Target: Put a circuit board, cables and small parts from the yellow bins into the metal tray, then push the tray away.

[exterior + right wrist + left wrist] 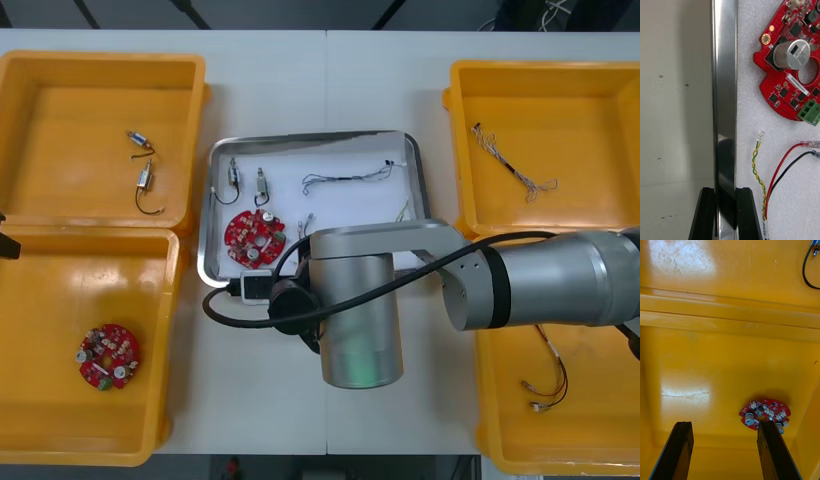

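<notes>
The metal tray [318, 138], white inside, lies between the bins and holds a round red circuit board [253, 237], two small metal parts [232, 178] and thin cables [350, 178]. My right arm [355, 320] reaches across to the tray's near edge, its wrist covering the fingers there. In the right wrist view my right gripper [725, 189] is shut on the tray's shiny rim [724, 93], one finger outside and one inside, beside the board [793, 60] and cables [758, 168]. My left gripper [724, 423] hangs open over the near left yellow bin [715, 363], above a second circuit board [765, 413].
The near left bin [40, 440] holds a circuit board [109, 355]. The far left bin [100, 60] holds two small metal parts [140, 140]. A cable [510, 170] lies in the far right bin, and a red and black one [548, 385] in the near right bin.
</notes>
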`<state>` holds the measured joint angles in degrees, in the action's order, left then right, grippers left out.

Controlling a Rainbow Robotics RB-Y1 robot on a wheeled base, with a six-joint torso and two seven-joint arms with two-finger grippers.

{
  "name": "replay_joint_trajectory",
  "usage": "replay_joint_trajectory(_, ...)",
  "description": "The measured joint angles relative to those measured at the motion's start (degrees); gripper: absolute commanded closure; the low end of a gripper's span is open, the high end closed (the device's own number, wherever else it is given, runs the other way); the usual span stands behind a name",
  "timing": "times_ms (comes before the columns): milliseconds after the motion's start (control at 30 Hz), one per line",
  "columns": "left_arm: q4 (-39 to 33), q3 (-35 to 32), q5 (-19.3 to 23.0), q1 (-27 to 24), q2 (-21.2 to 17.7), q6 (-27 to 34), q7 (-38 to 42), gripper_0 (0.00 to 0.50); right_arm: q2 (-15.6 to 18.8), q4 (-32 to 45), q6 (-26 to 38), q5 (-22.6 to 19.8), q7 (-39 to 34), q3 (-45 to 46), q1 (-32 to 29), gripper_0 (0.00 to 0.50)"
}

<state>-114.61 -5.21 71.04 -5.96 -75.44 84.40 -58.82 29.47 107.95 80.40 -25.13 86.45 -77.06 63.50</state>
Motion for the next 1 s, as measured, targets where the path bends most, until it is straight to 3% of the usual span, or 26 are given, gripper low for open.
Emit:
replay_joint_trajectory(800,0.0,0.0,0.0,0.0,0.0,0.0,0.0,0.0,0.0,-17.6,-17.0,1.0,1.8,0.0,6.8,0.5)
replay_joint_trajectory(1000,0.0,0.0,0.0,0.0,0.0,0.0,0.0,0.0,0.0,-22.1,-22.3,-1.7,3.4,0.0,9.4,0.5)
